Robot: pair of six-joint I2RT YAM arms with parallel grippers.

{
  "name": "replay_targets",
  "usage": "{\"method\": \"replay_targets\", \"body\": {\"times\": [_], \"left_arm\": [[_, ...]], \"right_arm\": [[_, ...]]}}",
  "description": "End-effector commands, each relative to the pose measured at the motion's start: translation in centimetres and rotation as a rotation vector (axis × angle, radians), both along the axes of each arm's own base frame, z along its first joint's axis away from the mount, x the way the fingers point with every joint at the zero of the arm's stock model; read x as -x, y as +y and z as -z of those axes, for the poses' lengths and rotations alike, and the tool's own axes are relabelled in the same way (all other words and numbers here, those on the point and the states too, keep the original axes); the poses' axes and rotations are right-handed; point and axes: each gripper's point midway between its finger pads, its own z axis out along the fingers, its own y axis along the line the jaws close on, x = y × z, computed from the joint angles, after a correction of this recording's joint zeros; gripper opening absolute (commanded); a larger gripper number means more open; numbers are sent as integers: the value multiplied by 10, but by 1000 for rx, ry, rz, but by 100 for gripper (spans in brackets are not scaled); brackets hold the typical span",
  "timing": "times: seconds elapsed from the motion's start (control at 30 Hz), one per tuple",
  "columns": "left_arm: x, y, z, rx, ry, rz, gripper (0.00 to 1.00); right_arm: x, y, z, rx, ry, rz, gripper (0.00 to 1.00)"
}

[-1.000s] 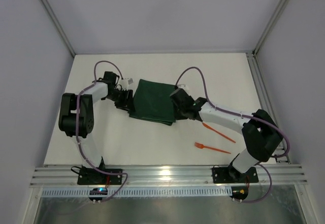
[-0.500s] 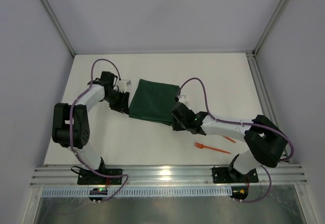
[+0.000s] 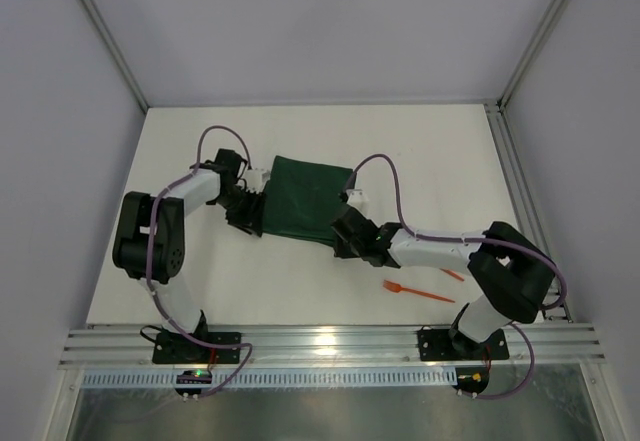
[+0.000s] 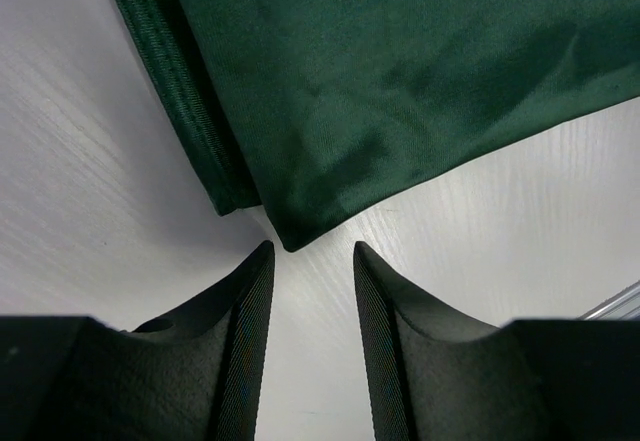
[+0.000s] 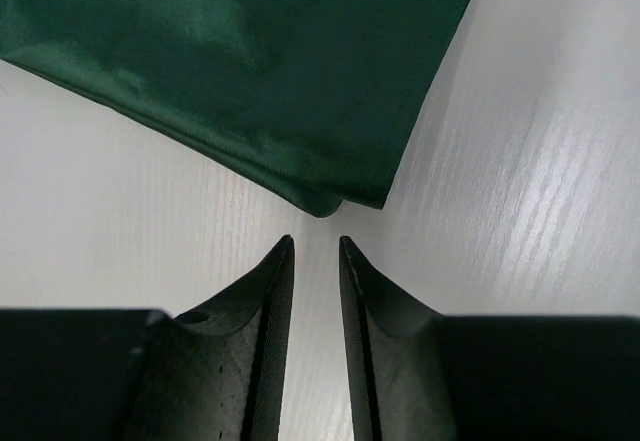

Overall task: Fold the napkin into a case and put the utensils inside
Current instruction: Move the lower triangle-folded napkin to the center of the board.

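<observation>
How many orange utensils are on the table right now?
2. The fork lies in the open on the table, just in front of the right arm. The second utensil shows only a short orange tip; the arm hides the rest.

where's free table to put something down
Bare table: beyond and right of the napkin, and between the arm bases. Crowded: the napkin's near corners at the left gripper and right gripper, and around the fork.

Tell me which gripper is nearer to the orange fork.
Right. The right gripper is at the near right corner of the napkin, just left of and beyond the orange fork. The left gripper is at the near left corner, much farther away.
</observation>
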Motion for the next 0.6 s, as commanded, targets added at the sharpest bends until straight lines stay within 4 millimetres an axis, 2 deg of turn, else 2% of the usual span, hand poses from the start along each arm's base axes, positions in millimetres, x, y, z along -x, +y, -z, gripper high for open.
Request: {"method": "replay_targets", "body": {"times": [0.0, 0.17, 0.23, 0.37, 0.5, 0.53, 0.57], "left_arm": [[-8, -10, 1, 9, -24, 13, 40], [-9, -10, 3, 6, -20, 16, 34], [-9, -10, 3, 3, -23, 17, 30], [-9, -9, 5, -2, -21, 19, 14], [-10, -8, 4, -6, -26, 18, 4], [-10, -8, 3, -9, -30, 18, 1], [-10, -7, 3, -12, -31, 19, 0]], "right_arm": [[-11, 5, 1, -17, -37, 39, 29], [-13, 6, 11, 0, -32, 47, 29], [-14, 5, 14, 4, -33, 57, 29], [-16, 1, 15, 16, -42, 71, 25], [-17, 1, 15, 22, -50, 67, 25], [-17, 1, 16, 27, -50, 71, 24], [-18, 0, 17, 32, -51, 73, 19]]}}
